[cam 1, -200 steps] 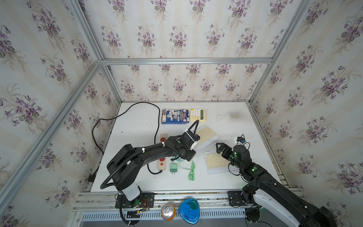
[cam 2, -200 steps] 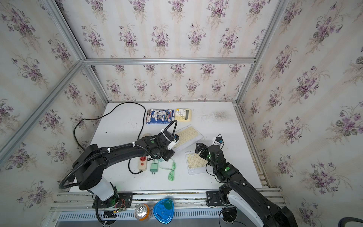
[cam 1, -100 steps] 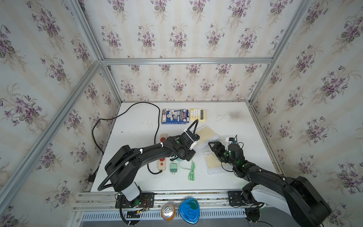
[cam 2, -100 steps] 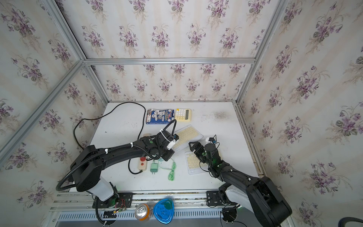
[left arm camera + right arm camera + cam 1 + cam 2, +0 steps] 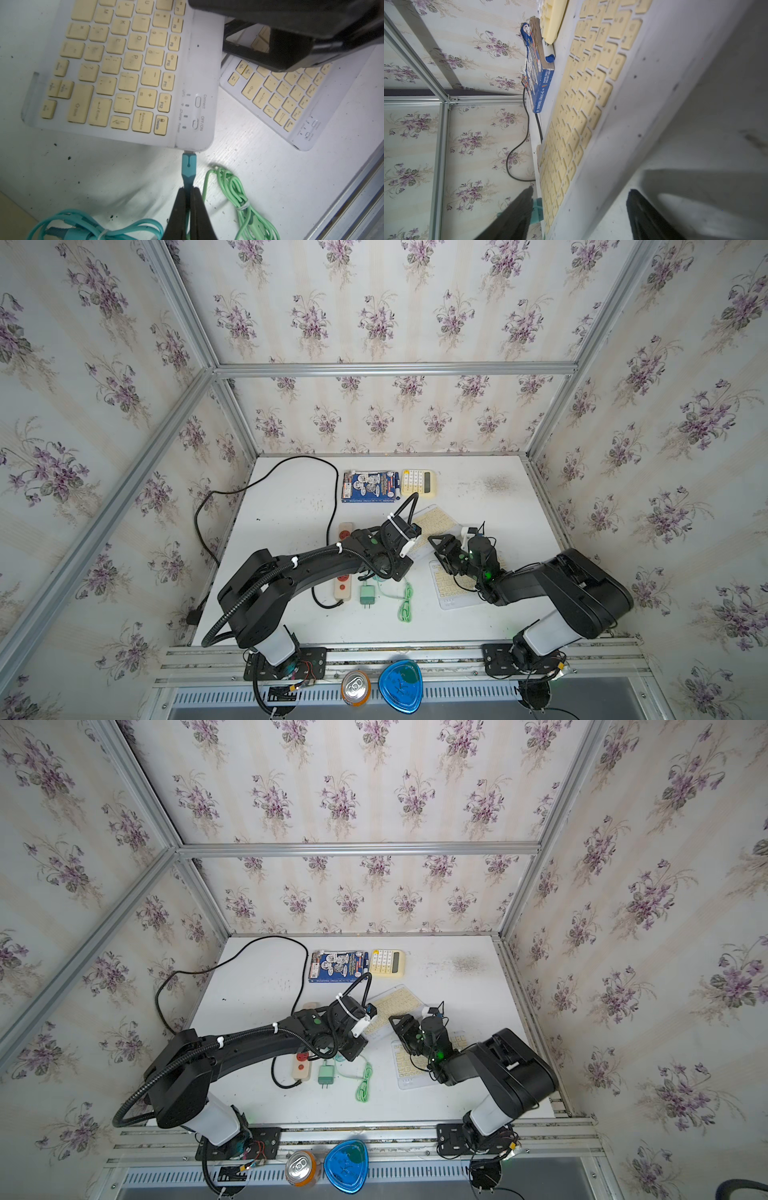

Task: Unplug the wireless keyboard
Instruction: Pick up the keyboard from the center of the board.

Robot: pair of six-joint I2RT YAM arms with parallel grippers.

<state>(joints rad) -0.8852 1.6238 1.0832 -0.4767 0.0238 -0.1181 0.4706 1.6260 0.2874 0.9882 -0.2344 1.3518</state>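
book [image 5: 370,487] beside calculator [image 5: 419,482] | power strip [image 5: 342,587] (partly hidden) | green adapter [image 5: 367,594] | green cable [image 5: 406,605] coiled

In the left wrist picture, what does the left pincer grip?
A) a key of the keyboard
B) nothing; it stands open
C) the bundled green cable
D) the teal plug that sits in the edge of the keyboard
D: the left pincer is shut on the teal plug, which is seated in the edge of the keyboard; the green cable lies free beside it.
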